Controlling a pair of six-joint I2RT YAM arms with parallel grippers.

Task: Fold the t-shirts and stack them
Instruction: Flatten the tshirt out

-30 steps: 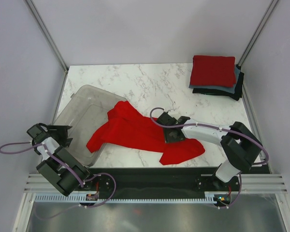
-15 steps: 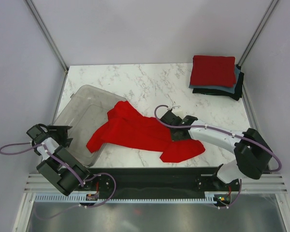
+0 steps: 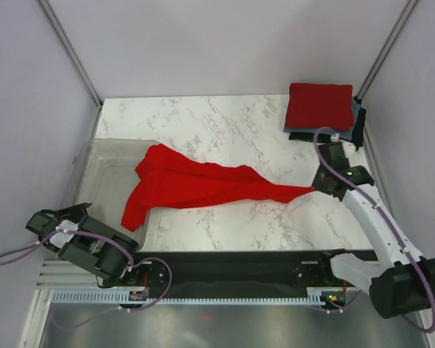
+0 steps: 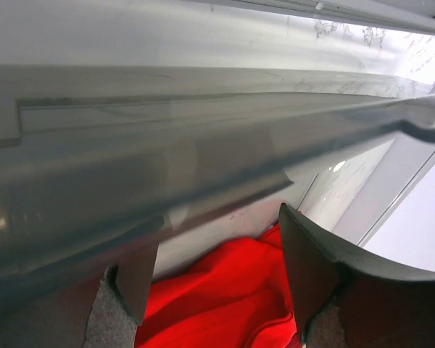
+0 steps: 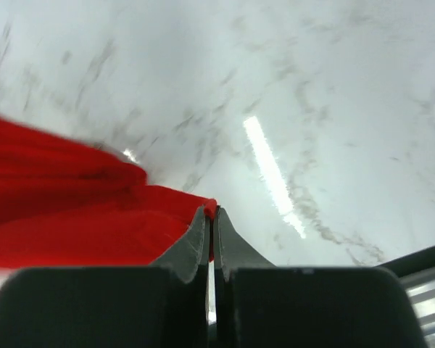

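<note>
**Overhead view, with both wrist views.** The right gripper (image 3: pixel 317 186) has its fingers pressed together on the right-hand tip of a loose red shirt (image 3: pixel 203 186). In its wrist view the two fingertips (image 5: pixel 201 230) meet with a sliver of red cloth between them. From that pinched tip the shirt runs leftward as a long wedge, narrow at the gripper and widening toward the bin (image 3: pixel 94 154). Its long axis therefore lies almost straight across the table (image 3: pixel 225 123), roughly parallel to the near edge. The broad left end is bunched at the bin's right wall, and a tail hangs toward the bin's near corner. Whether this end rests inside the bin or only over its rim cannot be told. The left gripper (image 3: pixel 67 215) hovers by the bin's near left corner with its fingers (image 4: pixel 308 275) apart and nothing between them. In its wrist view the bin's rim crosses the frame, and red cloth shows beyond the open fingers. The free end thus lies to the right of the left gripper and a little beyond it, and the left arm is much the nearer of the two. The folded stack (image 3: pixel 319 105), red over grey-blue over black, sits in the far right corner, just behind the right gripper. Spreading the shirt flat probably calls for the left arm to take the bin end while the right holds its tip.
</note>
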